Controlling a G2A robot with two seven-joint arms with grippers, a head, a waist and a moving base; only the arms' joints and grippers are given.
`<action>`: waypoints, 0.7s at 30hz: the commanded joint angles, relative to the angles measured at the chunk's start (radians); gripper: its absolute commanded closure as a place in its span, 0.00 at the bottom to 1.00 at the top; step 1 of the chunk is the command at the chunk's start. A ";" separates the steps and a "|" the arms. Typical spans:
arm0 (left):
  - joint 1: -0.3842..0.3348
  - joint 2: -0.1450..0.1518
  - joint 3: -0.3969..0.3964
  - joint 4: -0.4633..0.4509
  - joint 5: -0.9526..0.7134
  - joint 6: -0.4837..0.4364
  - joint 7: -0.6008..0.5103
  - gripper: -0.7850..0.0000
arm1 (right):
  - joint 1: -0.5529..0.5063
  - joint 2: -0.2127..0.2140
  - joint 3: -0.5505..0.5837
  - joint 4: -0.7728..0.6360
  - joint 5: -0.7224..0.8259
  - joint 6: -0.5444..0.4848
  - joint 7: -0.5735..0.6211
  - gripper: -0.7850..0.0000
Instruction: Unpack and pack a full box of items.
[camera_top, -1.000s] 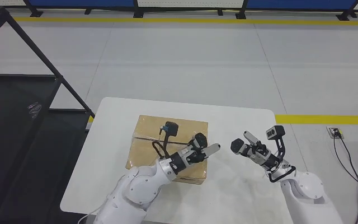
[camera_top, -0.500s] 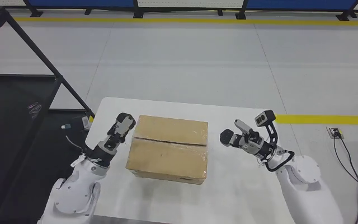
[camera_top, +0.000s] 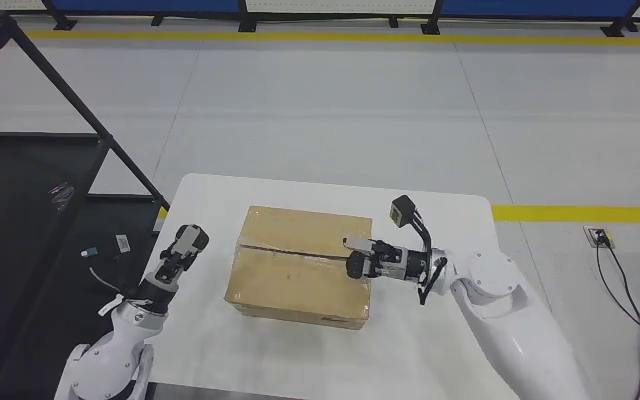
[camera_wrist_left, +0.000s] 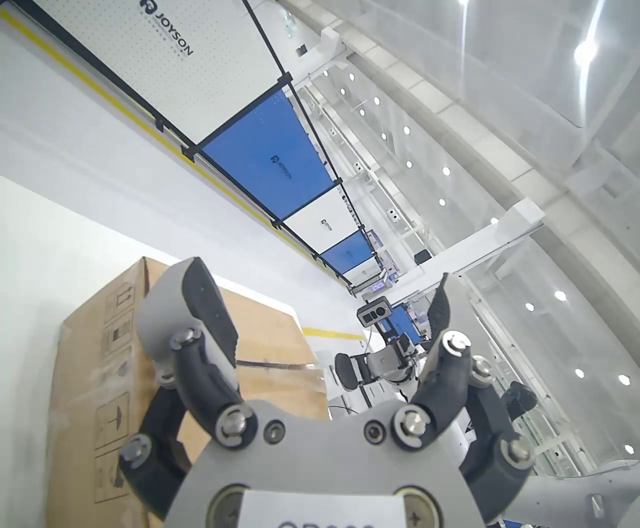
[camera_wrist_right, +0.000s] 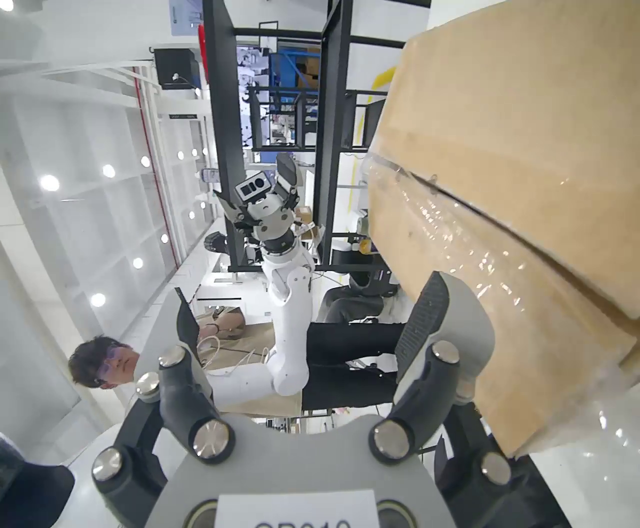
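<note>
Sitting shut and taped mid-table, the cardboard box has the left gripper well apart off its left end and the right gripper at its right end in the top view. Left wrist view: jaws spread wide, empty, with the box behind one finger. Right wrist view: jaws parted, empty, one finger close beside the box's taped end; contact unclear.
</note>
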 joint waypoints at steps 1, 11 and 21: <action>-0.004 0.001 0.004 0.005 0.001 0.001 -0.001 0.00 | 0.005 -0.003 -0.019 0.003 -0.026 0.006 -0.030 0.00; -0.021 0.004 0.019 0.026 0.004 0.005 -0.001 0.00 | 0.011 -0.012 -0.069 0.026 -0.092 0.030 -0.096 0.00; -0.037 0.009 0.027 0.062 0.009 0.021 -0.012 0.00 | 0.006 -0.019 -0.090 -0.001 -0.140 0.106 -0.200 0.00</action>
